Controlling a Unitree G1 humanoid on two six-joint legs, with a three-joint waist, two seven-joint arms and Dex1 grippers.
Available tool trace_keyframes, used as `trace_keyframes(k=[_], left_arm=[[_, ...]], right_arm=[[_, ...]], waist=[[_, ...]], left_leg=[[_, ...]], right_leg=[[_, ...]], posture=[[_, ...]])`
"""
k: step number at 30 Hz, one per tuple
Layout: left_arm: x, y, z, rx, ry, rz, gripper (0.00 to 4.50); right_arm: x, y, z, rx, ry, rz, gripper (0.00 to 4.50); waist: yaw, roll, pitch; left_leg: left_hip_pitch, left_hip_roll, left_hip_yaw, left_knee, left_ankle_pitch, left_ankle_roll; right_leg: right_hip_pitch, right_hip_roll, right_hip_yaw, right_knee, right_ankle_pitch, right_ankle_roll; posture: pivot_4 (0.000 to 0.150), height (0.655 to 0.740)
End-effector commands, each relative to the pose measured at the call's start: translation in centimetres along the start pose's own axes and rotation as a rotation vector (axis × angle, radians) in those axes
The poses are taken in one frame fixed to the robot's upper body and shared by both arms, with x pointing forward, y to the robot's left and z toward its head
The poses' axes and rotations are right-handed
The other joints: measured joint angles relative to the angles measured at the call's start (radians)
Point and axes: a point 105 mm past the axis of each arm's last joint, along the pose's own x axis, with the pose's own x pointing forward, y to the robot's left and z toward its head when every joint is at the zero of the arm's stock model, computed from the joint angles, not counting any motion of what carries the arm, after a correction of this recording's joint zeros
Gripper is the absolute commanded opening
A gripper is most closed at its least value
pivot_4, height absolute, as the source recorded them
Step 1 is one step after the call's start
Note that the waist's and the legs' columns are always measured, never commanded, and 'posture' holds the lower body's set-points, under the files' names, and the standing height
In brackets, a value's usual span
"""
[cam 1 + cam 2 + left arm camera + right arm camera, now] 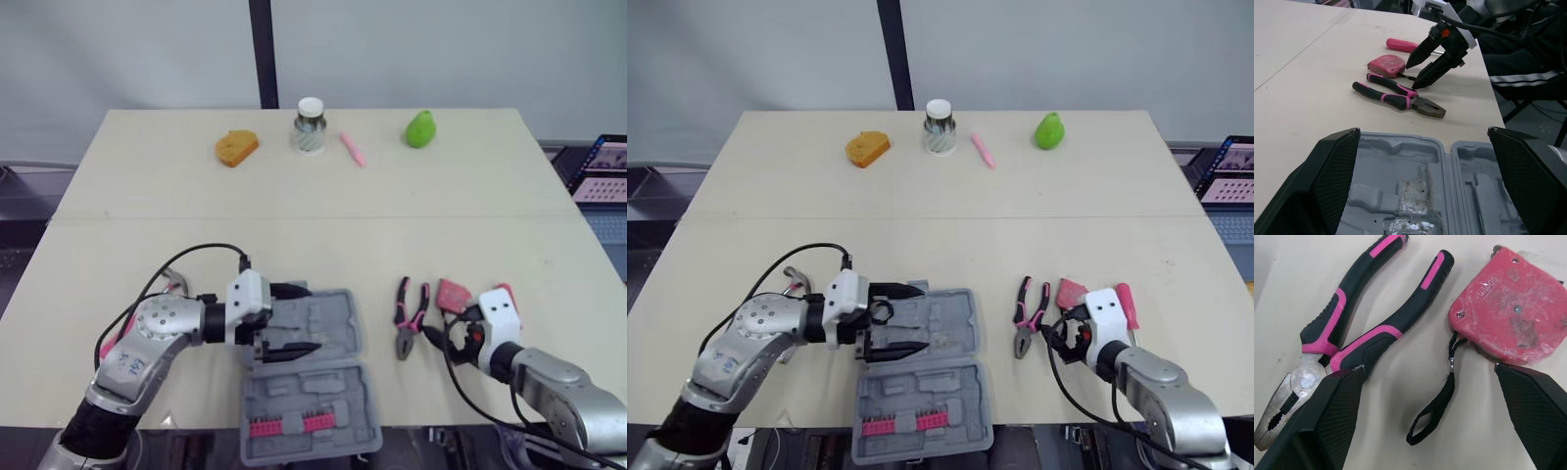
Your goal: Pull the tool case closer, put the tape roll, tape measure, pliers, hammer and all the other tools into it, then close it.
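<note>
Left tool (306,319) open, fingers straddling the open tool case (343,323). Right tool (1411,77) open, right of case, between pliers (1371,335) and tape measure (1508,328). Probably picking the measure: centre on its body, clear of the strap.

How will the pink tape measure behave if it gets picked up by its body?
The tape measure looks hard-shelled and flat-sided, so it probably stays rigid and won't roll. Its black wrist strap lies limp on the table, so it will likely dangle and could snag the pliers beside it.
</note>
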Motion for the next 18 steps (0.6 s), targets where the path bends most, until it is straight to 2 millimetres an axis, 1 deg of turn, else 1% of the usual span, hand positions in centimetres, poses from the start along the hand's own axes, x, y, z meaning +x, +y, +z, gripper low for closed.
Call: trace_keyframes(k=[1, 7, 17, 18], left_arm=[[0.2, -0.1, 1.0, 0.058, -0.015, -0.003, 4.46], [0.3, 0.1, 1.1, 0.061, -0.019, 0.008, 4.46], [0.8, 0.6, 1.6, 0.062, -0.031, 0.020, 4.46], [0.8, 0.6, 1.6, 0.062, -0.032, 0.021, 4.49]], right_arm=[[0.1, 0.0, 0.2, -0.023, -0.018, -0.017, 4.50], [0.4, 0.1, -0.1, -0.030, -0.011, -0.020, 4.50], [1.0, -0.4, -0.8, -0.012, 0.000, -0.053, 4.50], [1.0, -0.5, -0.8, -0.010, -0.001, -0.059, 4.24]], waist=[[0.000, 0.000, 0.000], [0.000, 0.000, 0.000], [-0.001, 0.000, 0.000], [-0.001, 0.000, 0.000]], left_leg=[[0.000, 0.000, 0.000, 0.000, 0.000, 0.000], [0.000, 0.000, 0.000, 0.000, 0.000, 0.000], [0.000, 0.000, 0.000, 0.000, 0.000, 0.000], [0.000, 0.000, 0.000, 0.000, 0.000, 0.000]], right_leg=[[0.000, 0.000, 0.000, 0.000, 0.000, 0.000], [0.000, 0.000, 0.000, 0.000, 0.000, 0.000], [0.000, 0.000, 0.000, 0.000, 0.000, 0.000], [0.000, 0.000, 0.000, 0.000, 0.000, 0.000]], posture=[[0.150, 0.7400], [0.150, 0.7400], [0.150, 0.7400], [0.150, 0.7400]])
